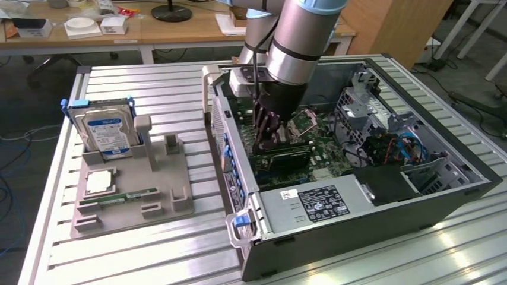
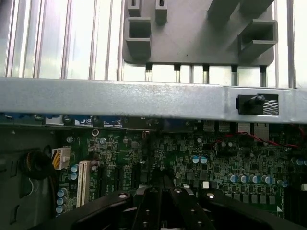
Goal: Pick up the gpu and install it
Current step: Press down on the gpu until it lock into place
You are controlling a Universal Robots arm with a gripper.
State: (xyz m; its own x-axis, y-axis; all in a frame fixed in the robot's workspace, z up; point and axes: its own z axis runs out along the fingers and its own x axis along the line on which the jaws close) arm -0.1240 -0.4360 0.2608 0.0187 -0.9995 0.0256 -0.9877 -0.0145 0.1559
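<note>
The ribbed aluminium table (image 1: 158, 83) carries an open black desktop computer case (image 1: 380, 214) lying on its side. Beside it, toward the exterior view's left, sits a grey moulded parts holder (image 1: 158, 172).

The silver robot arm reaches down into the case. Its black gripper (image 1: 268, 139) (image 2: 160, 175) hangs over the green motherboard (image 2: 216, 158), jaws pressed together.

The gpu (image 1: 284, 158), a thin dark flat card, stands on edge on the board directly under the fingertips. They do not pinch its top edge; whether they touch it I cannot tell.

I judge the card light and stiff but fragile (bare components on the faces, contacts along the lower edge). The plain upper edge near mid-length is the safest hold, and it should stay upright, never twisted.

Things crowd it:
- the case's grey metal side wall (image 2: 144, 98) close alongside
- the labelled grey power supply box (image 1: 317, 202) nearby
- a tangle of blue and red cables (image 1: 396, 145) further across

Well apart in the holder are the blue-and-white-labelled hard drive (image 1: 107, 130) and a narrow green memory stick (image 1: 130, 194).
</note>
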